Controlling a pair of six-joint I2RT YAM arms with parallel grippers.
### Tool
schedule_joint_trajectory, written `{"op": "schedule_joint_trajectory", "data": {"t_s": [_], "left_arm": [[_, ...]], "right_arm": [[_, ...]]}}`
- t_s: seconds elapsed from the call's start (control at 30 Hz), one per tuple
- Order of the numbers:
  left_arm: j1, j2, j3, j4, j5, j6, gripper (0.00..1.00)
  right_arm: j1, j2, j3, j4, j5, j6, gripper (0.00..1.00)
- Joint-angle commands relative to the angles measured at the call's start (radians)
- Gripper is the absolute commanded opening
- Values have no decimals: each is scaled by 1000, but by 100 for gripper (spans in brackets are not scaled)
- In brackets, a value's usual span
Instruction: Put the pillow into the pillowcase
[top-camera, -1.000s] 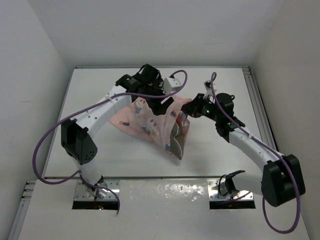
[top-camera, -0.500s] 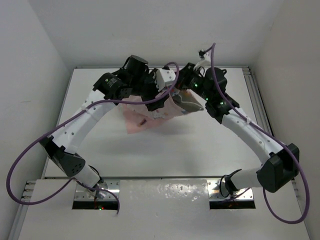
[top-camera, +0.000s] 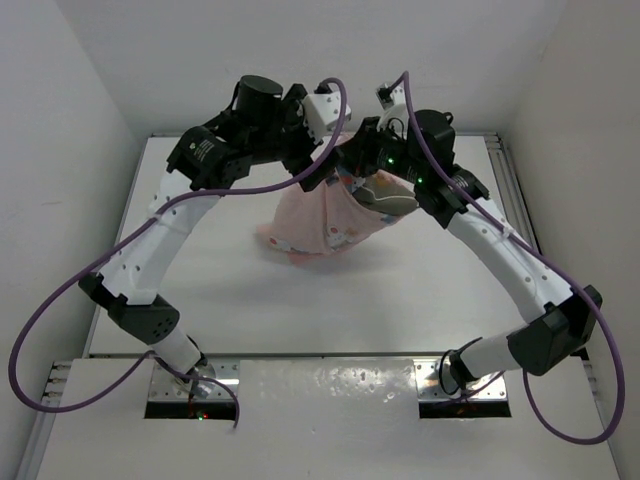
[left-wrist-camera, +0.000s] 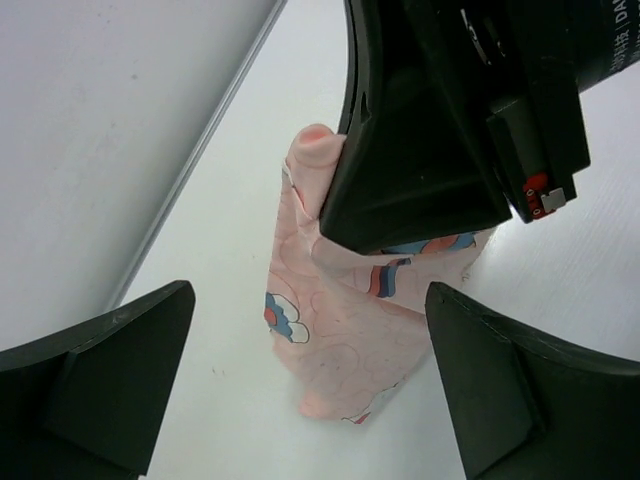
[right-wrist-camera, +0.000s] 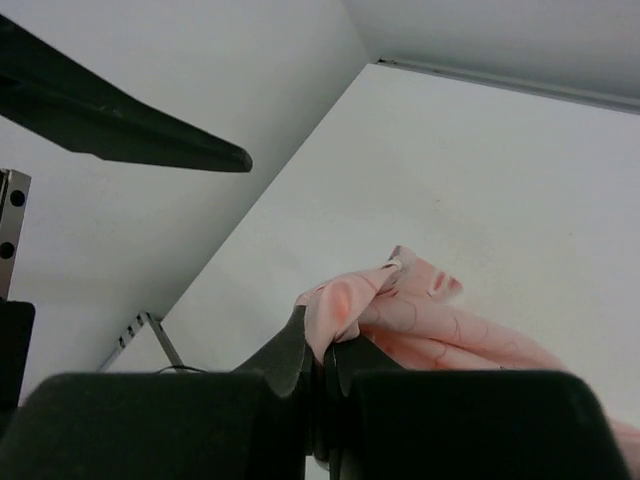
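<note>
White table (top-camera: 200, 300) between white walls — both arms reach up over the middle of its far edge. Right gripper (right-wrist-camera: 318, 345) is clamped on a pinch of the pink pillowcase (top-camera: 320, 220), which hangs bunched from it toward the table. A bit of the grey pillow (top-camera: 388, 193) shows at the top of the cloth, by the right gripper. Left gripper (left-wrist-camera: 308, 310) is spread wide just above the cloth — gripping nothing.

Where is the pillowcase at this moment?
In the top view the pillowcase hangs over the far centre of the table, pinched at its top by the right gripper, with the open left gripper close on its left.
</note>
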Motion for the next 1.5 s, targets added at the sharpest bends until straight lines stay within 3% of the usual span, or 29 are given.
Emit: {"op": "schedule_joint_trajectory", "data": {"t_s": [0.0,0.2,0.4,0.47,0.5,0.6,0.63,0.7,0.93,1.03,1.07,1.13,1.17,1.2,1.33,1.47], "left_arm": [[-2,16,-29,11,40,29,100],[-2,49,-159,69,96,106,100],[-2,79,-129,102,143,92,97],[-2,89,-123,103,239,80,84],[-4,95,-127,102,275,75,66],[-2,96,-152,86,382,72,36],[-2,96,-156,82,401,71,17],[-2,93,-163,70,402,58,0],[-1,72,-146,45,353,16,0],[-1,66,-129,62,288,-37,0],[-1,63,-124,63,265,-50,0],[-1,59,-115,66,205,-78,0],[-1,55,-115,66,180,-83,0],[-1,52,-115,65,131,-89,0],[-1,33,-143,57,65,-93,0],[-1,21,-146,65,47,-126,0]], "right_arm": [[5,-36,1,117,-60,-36,0],[14,-78,-22,129,-92,-38,0],[17,-151,-77,132,-76,-21,0],[19,-159,-83,141,-77,-15,0],[19,-159,-85,141,-77,-15,0],[19,-170,-84,140,-71,-15,0],[17,-176,-85,135,-65,-19,0],[19,-188,-88,131,-43,-36,0],[-15,-225,-90,59,24,-88,0],[-41,-243,-87,-27,107,-145,23],[-56,-250,-84,-52,136,-157,41],[-78,-256,-74,-142,189,-205,62],[-100,-253,-56,-176,211,-229,77],[-110,-250,-42,-254,233,-242,83],[-176,-230,-24,-378,297,-262,95],[-213,-277,-141,-374,281,-205,96]]}}
